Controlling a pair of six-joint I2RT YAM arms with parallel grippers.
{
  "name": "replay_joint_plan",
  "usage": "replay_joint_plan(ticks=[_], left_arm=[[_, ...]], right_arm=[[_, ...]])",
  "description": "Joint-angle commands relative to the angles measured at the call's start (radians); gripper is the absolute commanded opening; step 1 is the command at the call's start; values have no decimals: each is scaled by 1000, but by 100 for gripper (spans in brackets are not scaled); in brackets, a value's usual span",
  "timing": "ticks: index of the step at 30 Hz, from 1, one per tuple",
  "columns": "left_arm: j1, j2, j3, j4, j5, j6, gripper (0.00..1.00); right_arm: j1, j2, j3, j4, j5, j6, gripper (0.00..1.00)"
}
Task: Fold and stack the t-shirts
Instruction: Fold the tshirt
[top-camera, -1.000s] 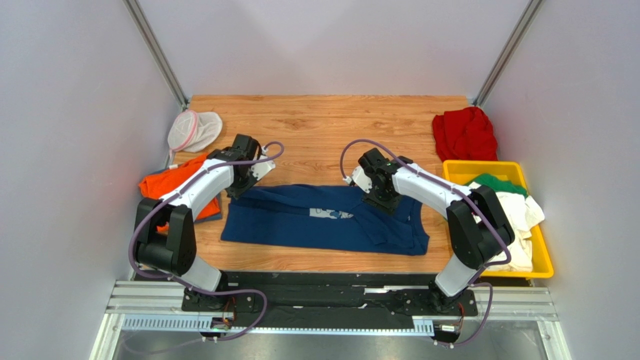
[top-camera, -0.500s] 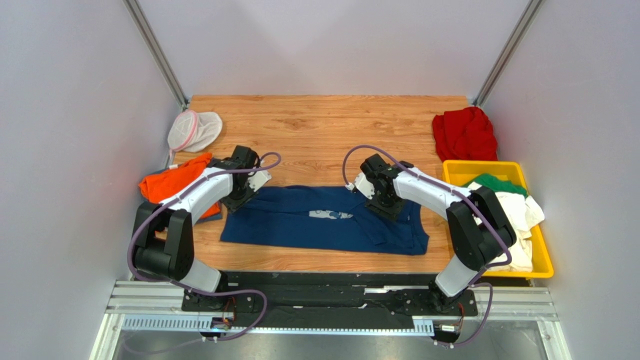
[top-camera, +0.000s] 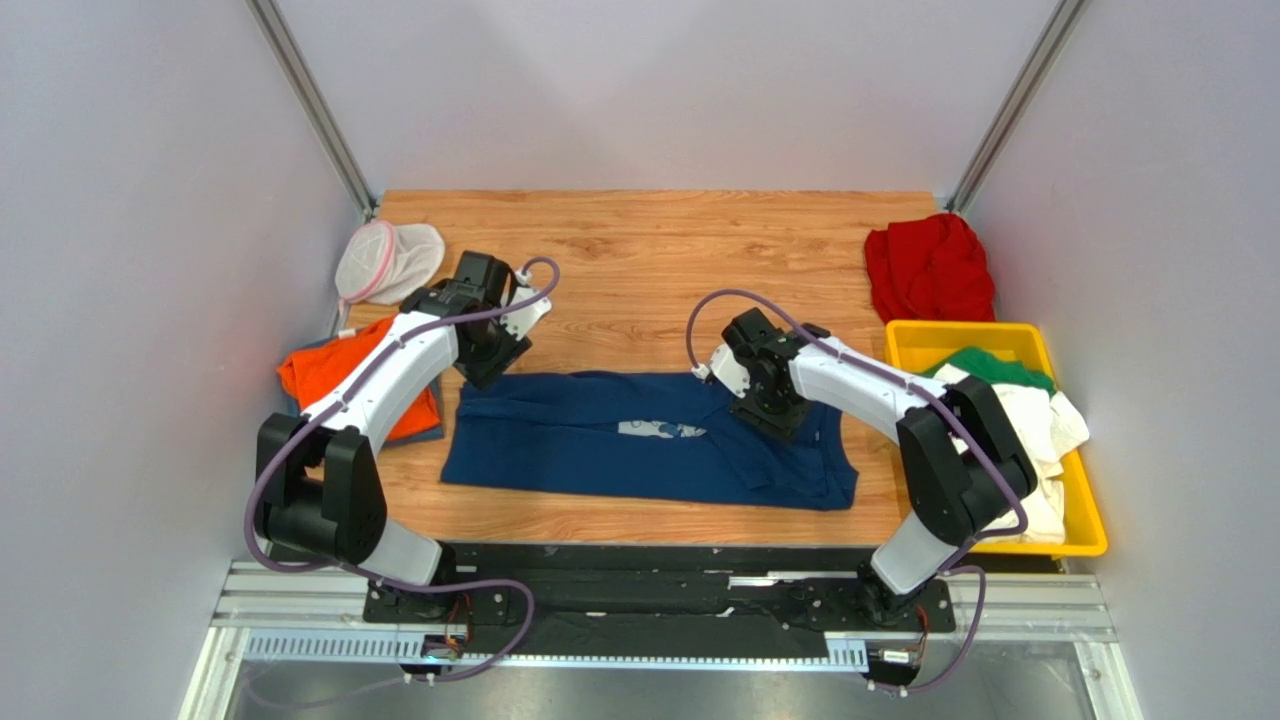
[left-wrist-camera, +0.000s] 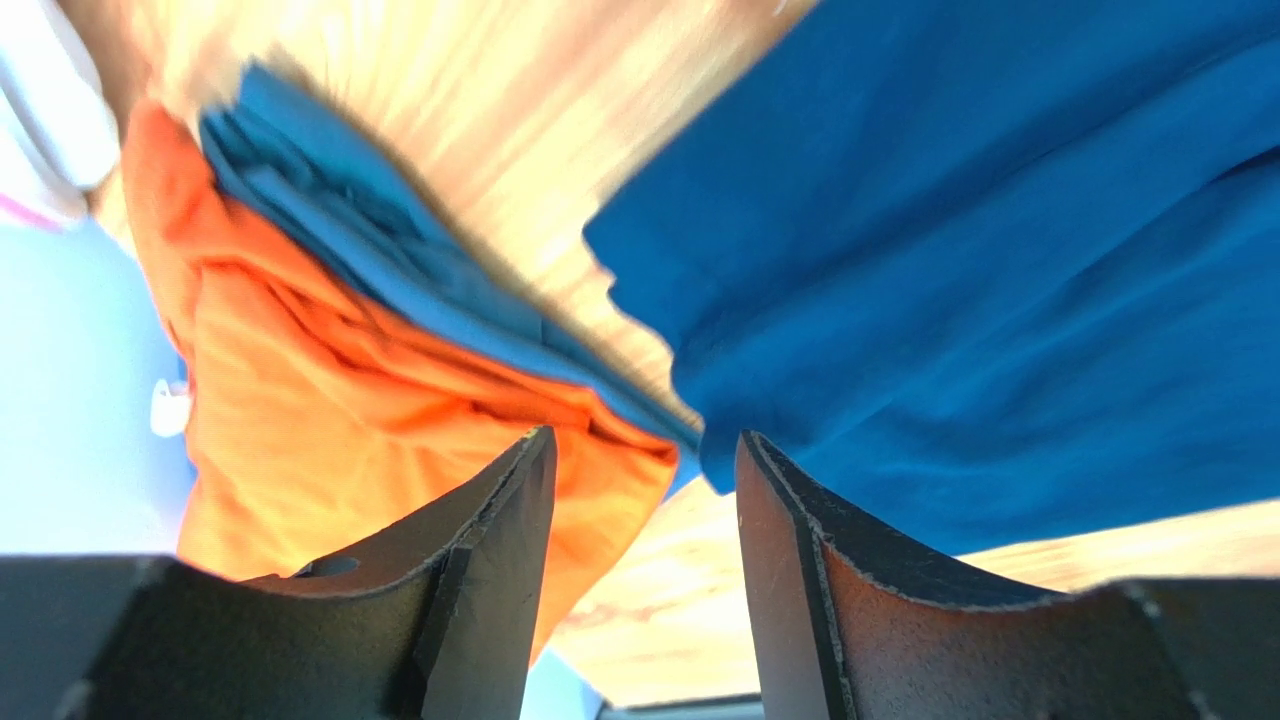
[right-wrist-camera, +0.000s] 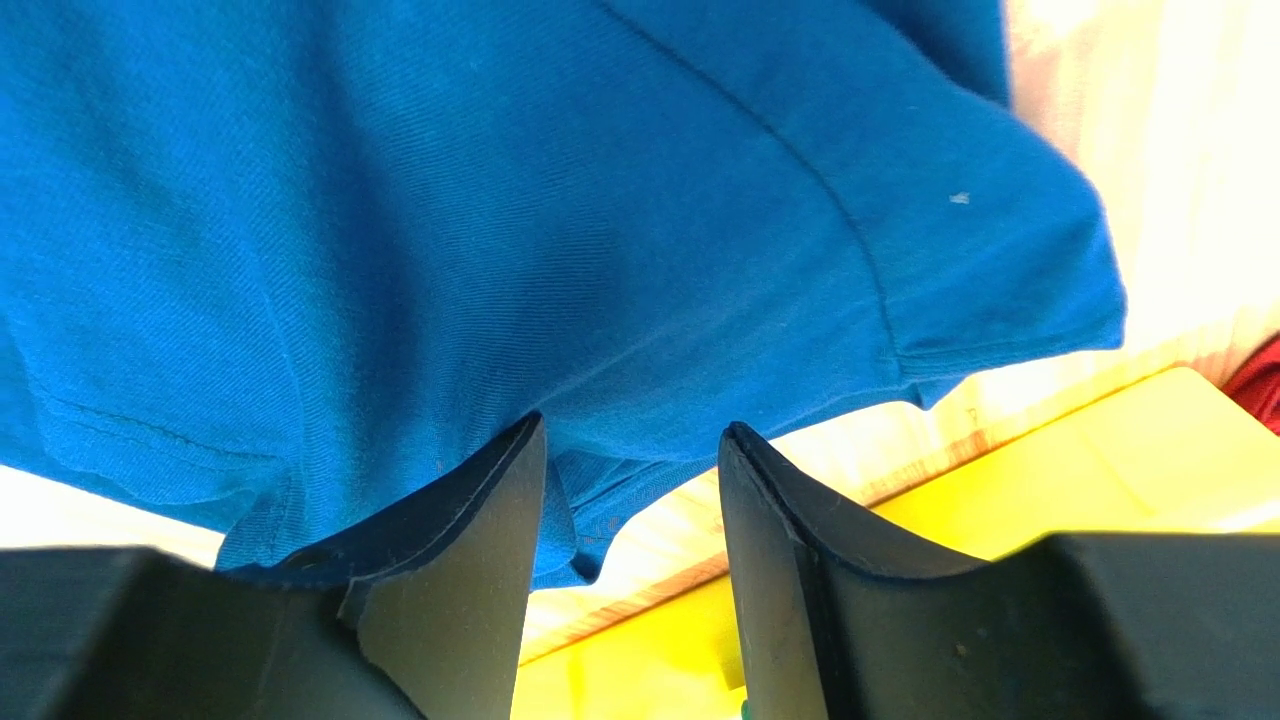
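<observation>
Two pairs of jaws gape apart, gripping nothing. The navy t-shirt (top-camera: 646, 443) lies spread on the desk (top-camera: 646, 255). Its corner sits just ahead and to the right of the left jaws, and its cloth lies directly under the right jaws. The orange t-shirt (left-wrist-camera: 331, 405) lies ahead-left of the left jaws. A yellow bin (right-wrist-camera: 1052, 480) sits beyond the right jaws.
</observation>
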Motion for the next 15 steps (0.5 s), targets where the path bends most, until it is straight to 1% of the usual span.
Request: replay_joint_plan(ticks=[1, 5, 15], left_arm=[[-3, -12, 65, -41, 131, -34, 57], [-3, 32, 71, -26, 151, -25, 58], [-3, 259, 82, 110, 42, 10, 57]], right_arm=[[0, -52, 20, 38, 4, 40, 51], [0, -60, 24, 44, -1, 50, 51], [0, -74, -9, 55, -1, 59, 51]])
